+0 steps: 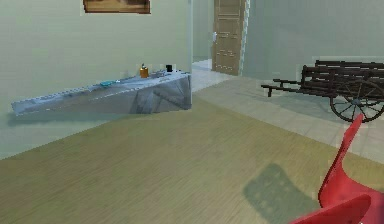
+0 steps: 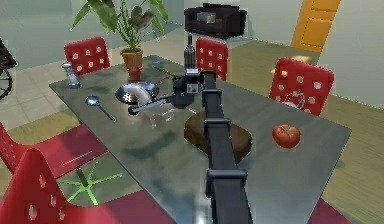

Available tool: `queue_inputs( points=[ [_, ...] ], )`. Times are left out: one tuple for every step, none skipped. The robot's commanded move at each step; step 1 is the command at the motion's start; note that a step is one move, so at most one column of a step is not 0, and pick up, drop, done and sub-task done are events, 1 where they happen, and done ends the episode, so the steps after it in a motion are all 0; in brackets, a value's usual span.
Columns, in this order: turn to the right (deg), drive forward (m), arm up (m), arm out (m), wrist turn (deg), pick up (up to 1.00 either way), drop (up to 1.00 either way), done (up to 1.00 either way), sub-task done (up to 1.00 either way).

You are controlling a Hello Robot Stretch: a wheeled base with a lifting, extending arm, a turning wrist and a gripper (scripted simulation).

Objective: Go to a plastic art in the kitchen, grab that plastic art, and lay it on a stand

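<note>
In the arm side view my arm (image 2: 222, 150) reaches out over a grey glass-topped dining table (image 2: 120, 140). My gripper (image 2: 163, 106) is at the arm's far end, near a shiny metal bowl (image 2: 135, 95). With the bowl and other small things on the table at or behind the gripper, I cannot tell whether it holds anything. A spoon (image 2: 95, 102) lies left of the bowl. Beside the arm are a brown loaf-like lump (image 2: 208, 135) and a red round fruit (image 2: 287, 135).
Red chairs (image 2: 87, 54) ring the table, with a potted plant (image 2: 130, 40) and a shaker (image 2: 70, 72) at its far side. The forward view has a low grey counter (image 1: 100, 95) with small items, a wooden cart (image 1: 340, 85), a doorway (image 1: 228, 35) and a red chair (image 1: 345, 185).
</note>
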Motion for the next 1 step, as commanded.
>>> queue_inputs(
  points=[
    [0.0,0.00,0.10,0.00,0.0,0.00,0.00,0.00,0.00]
  ],
)
